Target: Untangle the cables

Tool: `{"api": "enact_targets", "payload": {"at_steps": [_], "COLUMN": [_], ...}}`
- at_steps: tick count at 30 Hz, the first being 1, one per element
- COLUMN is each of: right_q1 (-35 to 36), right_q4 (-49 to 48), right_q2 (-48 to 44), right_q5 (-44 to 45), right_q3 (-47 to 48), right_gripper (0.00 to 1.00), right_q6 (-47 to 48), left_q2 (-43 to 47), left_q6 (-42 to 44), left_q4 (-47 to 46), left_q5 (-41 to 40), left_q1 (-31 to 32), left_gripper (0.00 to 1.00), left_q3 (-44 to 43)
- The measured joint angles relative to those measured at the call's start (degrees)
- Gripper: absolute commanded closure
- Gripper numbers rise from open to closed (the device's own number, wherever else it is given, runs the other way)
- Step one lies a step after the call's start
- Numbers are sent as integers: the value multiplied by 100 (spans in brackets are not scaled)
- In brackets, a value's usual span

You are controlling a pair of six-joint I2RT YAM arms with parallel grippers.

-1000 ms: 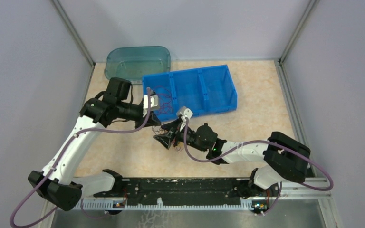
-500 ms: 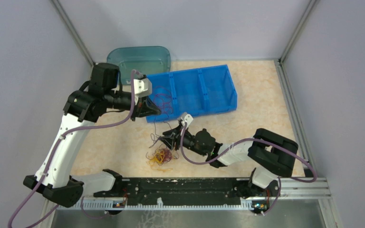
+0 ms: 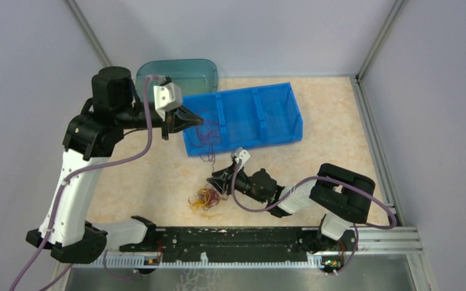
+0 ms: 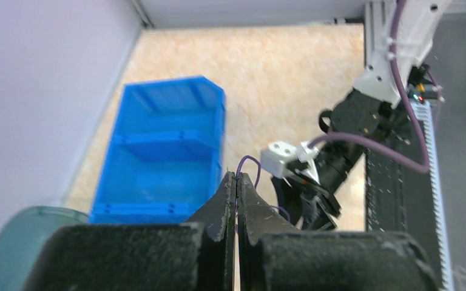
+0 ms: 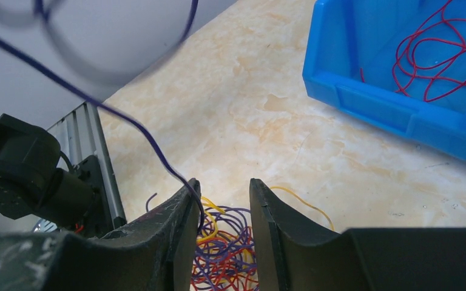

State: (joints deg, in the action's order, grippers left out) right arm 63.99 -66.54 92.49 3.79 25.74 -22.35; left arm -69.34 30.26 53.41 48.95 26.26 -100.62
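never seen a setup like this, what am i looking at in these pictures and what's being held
The left arm and right arm are robot arms bolted at the near edge of a table. One picture looks down from above; the other two come from a camera on each wrist, showing that arm's own fingers. On the table stand a blue bin with red cables inside, a teal tray beyond it, and a loose clump of cables. The left gripper is shut on a thin purple cable. The right gripper stands open by the clump, holding nothing.
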Motion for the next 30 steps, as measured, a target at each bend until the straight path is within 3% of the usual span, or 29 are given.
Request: {"api": "enact_targets", "payload": {"at_steps": [7, 30], "right_q1": [0, 0], "right_q4": [-35, -103], "right_q2": [4, 466], "right_q5": [2, 9], "right_q3": [-17, -13], "right_gripper": [64, 62], "right_q6": [-39, -173], "left_q2": [15, 350], "left_q6": [-299, -490], "left_q4": [-841, -2999], "left_q5": [-146, -848], "left_q1": [0, 0], "left_gripper": [100, 100], "left_q3": [-470, -673]}}
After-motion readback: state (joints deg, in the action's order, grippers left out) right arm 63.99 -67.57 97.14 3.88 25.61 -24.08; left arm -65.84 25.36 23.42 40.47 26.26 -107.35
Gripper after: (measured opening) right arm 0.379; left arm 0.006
